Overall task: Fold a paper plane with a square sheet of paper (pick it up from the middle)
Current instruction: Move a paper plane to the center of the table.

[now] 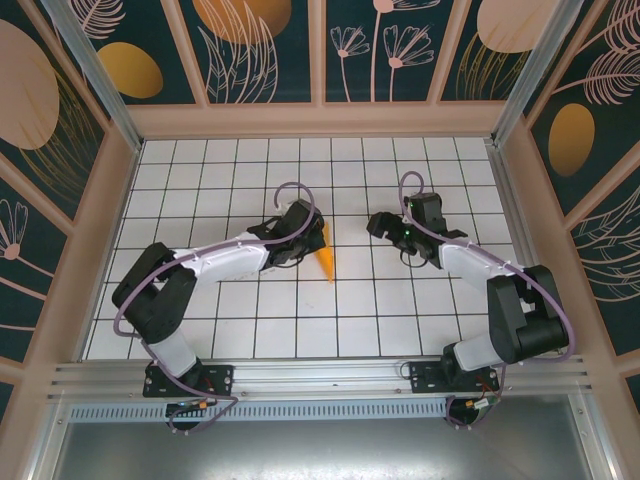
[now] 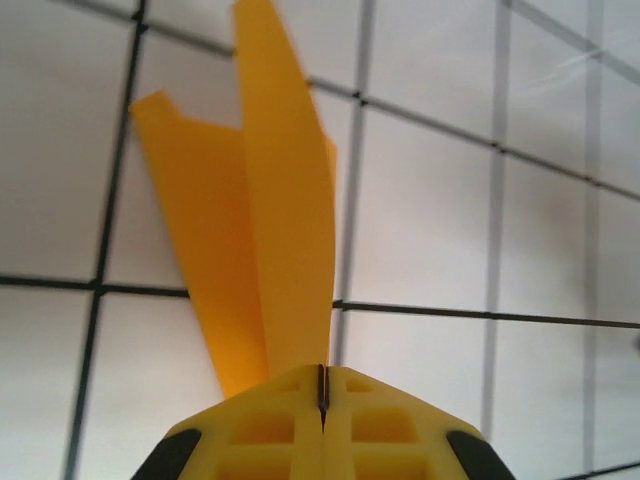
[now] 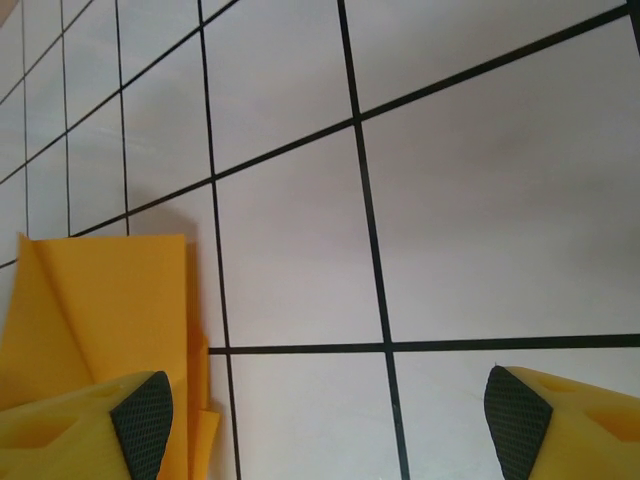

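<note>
We find free table point(image 1: 250, 330) on every side; only the plane point(image 1: 327, 262), in the left claw point(image 2: 322, 378), narrows the gap to the right claw point(image 3: 328, 412).

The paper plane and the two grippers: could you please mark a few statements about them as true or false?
1. The left gripper has its jaws shut on the paper plane. True.
2. The right gripper also clamps the paper plane. False: its jaws stand open with bare table between them, and the paper is off to one side.
3. The table has white tiles with dark grid lines. True.
4. The paper plane is blue. False: it is bright orange.
5. The paper plane is a flat, unfolded square. False: it is folded, narrow and pointed.
</note>
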